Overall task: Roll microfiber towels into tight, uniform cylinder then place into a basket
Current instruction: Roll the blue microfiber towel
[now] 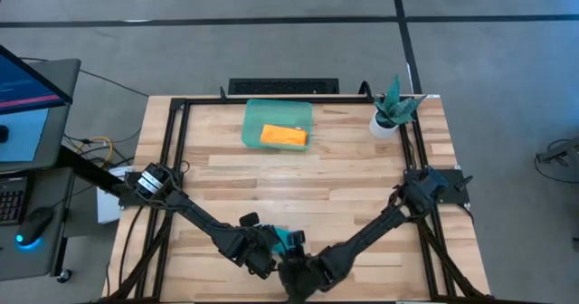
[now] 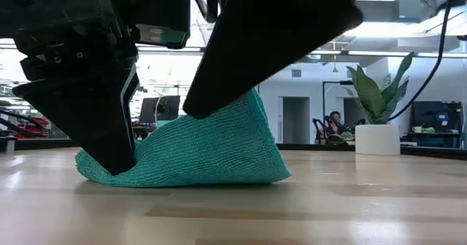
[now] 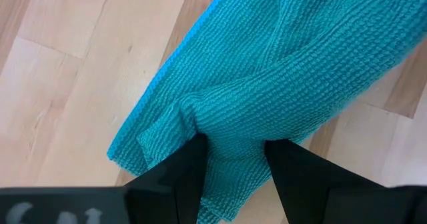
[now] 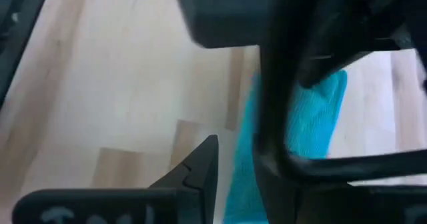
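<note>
We see the left gripper (image 3: 232, 164) at the near edge of the worktop (image 1: 344, 186), its jaws pinched on a bunched fold of the teal towel (image 3: 280, 71); the cloth is squeezed between the two dark fingers (image 3: 180, 177) and spreads out beyond them onto the wood. In the low view that gripper (image 2: 120, 161) stands tip-down on the left end of the towel (image 2: 211, 154), which lies rumpled and rises to a peak toward its right side.

The right gripper (image 1: 298, 272) is just beside the left one (image 1: 262, 254), also at the near edge, and its arm crosses in front of the towel's peak in the low view. From its own wrist camera we make out one dark finger (image 4: 197, 171) and a strip of teal cloth (image 4: 313, 117) partly hidden behind the other arm's dark body; its jaws stand partly open, but we cannot tell whether they hold the cloth. From above, only a small teal patch (image 1: 291, 240) shows between the two grippers.

Well away, at the far middle of the worktop, the pale-green basket (image 1: 258, 114) holds the orange towel (image 1: 284, 137), which lies inside it as a compact bundle. At the far right corner stands a small white pot with a spiky green plant (image 1: 392, 109); it also shows at the right in the low view (image 2: 377, 106).
</note>
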